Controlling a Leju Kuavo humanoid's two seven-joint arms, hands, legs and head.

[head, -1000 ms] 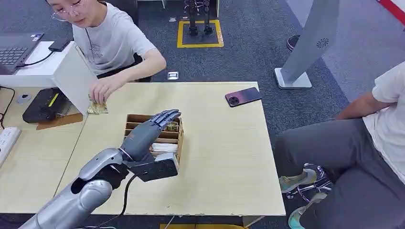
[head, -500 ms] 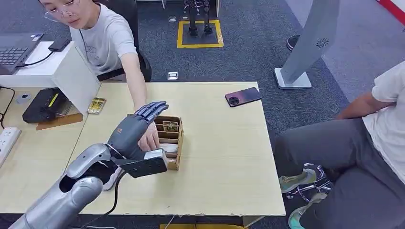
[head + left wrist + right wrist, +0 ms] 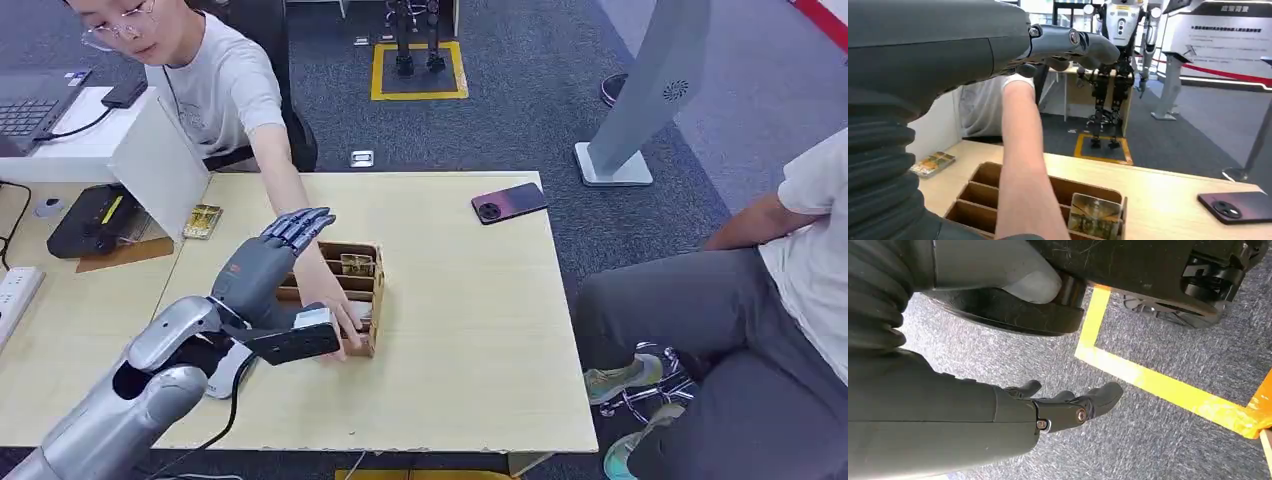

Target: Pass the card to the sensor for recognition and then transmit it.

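Card (image 3: 357, 265) in box, beside (right of) left hand (image 3: 262, 262)

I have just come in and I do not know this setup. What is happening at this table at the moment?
The robot's left hand hovers with its fingers apart over the wooden divided box on the table, holding nothing. A person seated across the table reaches an arm past that hand, with a hand at the near end of the box. One card stands upright in a compartment, and another card lies near the table's far left corner. The right hand hangs open above the carpet.
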